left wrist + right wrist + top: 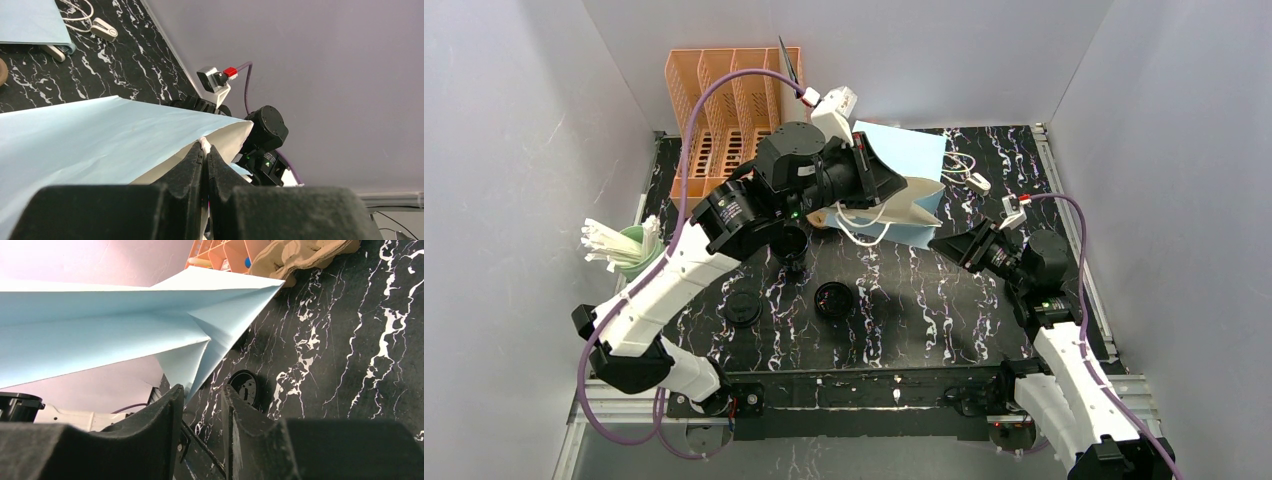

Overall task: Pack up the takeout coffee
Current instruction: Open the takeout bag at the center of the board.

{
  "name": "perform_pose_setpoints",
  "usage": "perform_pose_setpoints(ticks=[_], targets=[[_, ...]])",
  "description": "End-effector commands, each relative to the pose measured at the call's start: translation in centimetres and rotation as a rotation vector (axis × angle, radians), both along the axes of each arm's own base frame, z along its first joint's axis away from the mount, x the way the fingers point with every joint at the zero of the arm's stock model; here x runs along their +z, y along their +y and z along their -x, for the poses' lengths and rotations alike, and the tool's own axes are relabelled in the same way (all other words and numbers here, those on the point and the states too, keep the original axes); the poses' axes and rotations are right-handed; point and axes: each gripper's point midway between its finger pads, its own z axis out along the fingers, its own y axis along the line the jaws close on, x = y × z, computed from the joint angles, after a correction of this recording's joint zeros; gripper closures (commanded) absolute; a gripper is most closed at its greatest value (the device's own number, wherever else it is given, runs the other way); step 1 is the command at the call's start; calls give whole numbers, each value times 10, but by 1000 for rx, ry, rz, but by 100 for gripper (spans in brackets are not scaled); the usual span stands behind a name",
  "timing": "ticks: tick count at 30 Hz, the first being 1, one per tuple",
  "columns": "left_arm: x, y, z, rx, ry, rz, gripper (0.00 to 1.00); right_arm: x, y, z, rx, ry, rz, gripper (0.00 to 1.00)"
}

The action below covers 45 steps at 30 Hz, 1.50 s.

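Note:
Two loose round black lids lie on the table at front centre (832, 299) and front left (743, 308). A dark cup (795, 243) stands partly under my left arm. The light-blue paper bag (914, 160) lies tilted at the back centre. My left gripper (896, 183) is shut on the bag's white handle (204, 144) at the bag's mouth. My right gripper (939, 243) is open beside the bag's lower right corner. In the right wrist view the bag's folded corner (192, 382) points into the gap of the right gripper (200, 396), and one loose lid (245, 386) shows beyond.
The brown pulp carrier (300, 255) lies behind the bag, mostly hidden under my left arm in the top view. An orange slotted rack (724, 110) stands at the back left. A green cup of white sticks (629, 250) stands at the left edge. Small white clips (972, 180) lie at the back right.

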Motion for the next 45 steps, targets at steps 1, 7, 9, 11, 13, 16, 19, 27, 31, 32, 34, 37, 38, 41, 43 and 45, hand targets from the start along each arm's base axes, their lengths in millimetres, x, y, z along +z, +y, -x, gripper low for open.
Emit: perform_pose_setpoints(ticks=[1, 7, 9, 11, 13, 16, 19, 27, 31, 32, 34, 37, 38, 41, 43, 45], targets=[[23, 1, 7, -24, -22, 89, 98, 25, 3, -1, 14, -78, -28, 60], [23, 0, 4, -13, -28, 104, 98, 20, 2, -4, -4, -16, -32, 72], [27, 3, 4, 0, -37, 119, 98, 15, 2, -4, -7, 17, -37, 73], [30, 8, 3, 18, -50, 137, 98, 11, 3, -4, -3, 46, -49, 72], [36, 15, 3, 40, -66, 165, 99, 6, 4, -4, -3, 73, -61, 73], [44, 27, 2, 84, -93, 198, 99, 2, 5, -5, 4, 91, -72, 95], [48, 37, 1, 111, -115, 197, 98, -2, 3, -8, -7, 99, -37, 99], [28, 59, -4, 183, -134, 66, 98, -77, -67, -27, -377, 289, 364, 99], [7, 59, -4, 173, -118, -17, 98, -101, -91, -28, -457, 372, 503, 99], [2, 60, -5, 172, -112, -38, 98, -102, -94, -29, -471, 376, 519, 99], [-10, 60, -5, 169, -93, -78, 97, -98, -95, -32, -476, 362, 523, 99], [-34, 52, -6, 160, -43, -91, 97, -77, -70, -30, -318, 247, 477, 99], [-41, 46, -6, 148, -25, -79, 97, -70, -61, -26, -265, 216, 449, 92], [-63, 26, -5, 107, 30, -32, 96, -61, -48, -11, -188, 165, 392, 53], [-77, 12, -6, 79, 63, -7, 96, -62, -52, -4, -215, 158, 390, 40], [-96, 1, -9, 71, 104, -17, 97, -63, -60, 2, -265, 153, 400, 35]])
